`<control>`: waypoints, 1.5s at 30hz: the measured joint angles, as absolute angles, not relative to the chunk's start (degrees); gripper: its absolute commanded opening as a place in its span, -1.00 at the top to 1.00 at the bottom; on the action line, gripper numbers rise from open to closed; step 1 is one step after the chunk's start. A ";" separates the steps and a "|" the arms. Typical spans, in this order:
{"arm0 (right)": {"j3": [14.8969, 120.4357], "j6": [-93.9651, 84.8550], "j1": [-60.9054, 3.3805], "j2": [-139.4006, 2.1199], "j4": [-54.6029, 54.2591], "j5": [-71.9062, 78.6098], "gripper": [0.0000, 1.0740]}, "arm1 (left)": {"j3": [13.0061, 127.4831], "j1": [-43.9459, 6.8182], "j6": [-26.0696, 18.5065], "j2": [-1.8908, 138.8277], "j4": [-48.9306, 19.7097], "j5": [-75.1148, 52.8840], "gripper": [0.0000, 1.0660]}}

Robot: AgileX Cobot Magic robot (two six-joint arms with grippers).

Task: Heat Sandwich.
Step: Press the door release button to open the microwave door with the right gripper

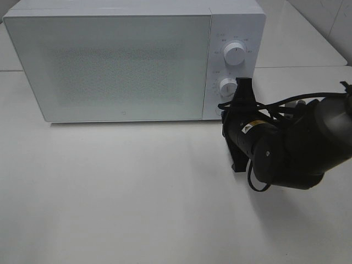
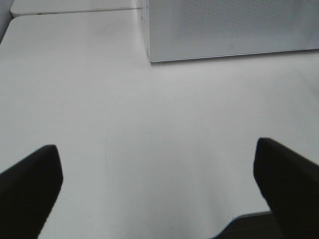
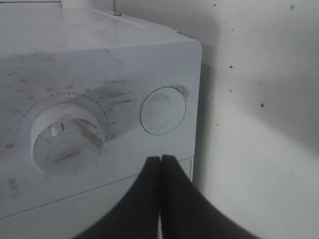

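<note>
At the microwave's (image 1: 110,60) control panel (image 1: 236,27), my right jaws press together (a blunt tip for its round button (image 3: 163,110), I judge); my left jaws hang spread over the bench (image 2: 149,124).

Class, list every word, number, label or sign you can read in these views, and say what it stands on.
Nothing reads clearly enough to quote.
Scale marks on the microwave, around its upper knob and lower knob: too small.
Small mark low on its door: too small.
Yellow label on the right arm: blurred.
Marks around the lower knob in the right wrist view: blurred.
</note>
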State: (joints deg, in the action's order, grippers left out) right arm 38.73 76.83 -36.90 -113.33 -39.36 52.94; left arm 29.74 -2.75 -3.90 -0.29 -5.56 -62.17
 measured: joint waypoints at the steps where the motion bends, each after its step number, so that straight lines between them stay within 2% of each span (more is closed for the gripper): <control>1: 39.36 76.83 -36.50 -113.90 -39.19 52.77 1.00 | 29.74 -2.75 -3.90 -0.29 -5.56 -62.17 -0.87; 20: 47.44 77.18 -31.63 -121.30 -37.47 49.73 1.00 | 29.74 -2.75 -3.90 -0.29 -5.56 -62.17 -0.87; 45: 49.39 77.86 -31.86 -123.82 -38.56 54.09 1.00 | 29.74 -2.75 -3.90 -0.29 -5.56 -62.17 -0.87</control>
State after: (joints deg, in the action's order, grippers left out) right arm 49.39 77.86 -31.86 -123.82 -38.56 54.09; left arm 29.74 -2.75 -3.90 -0.29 -5.56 -62.17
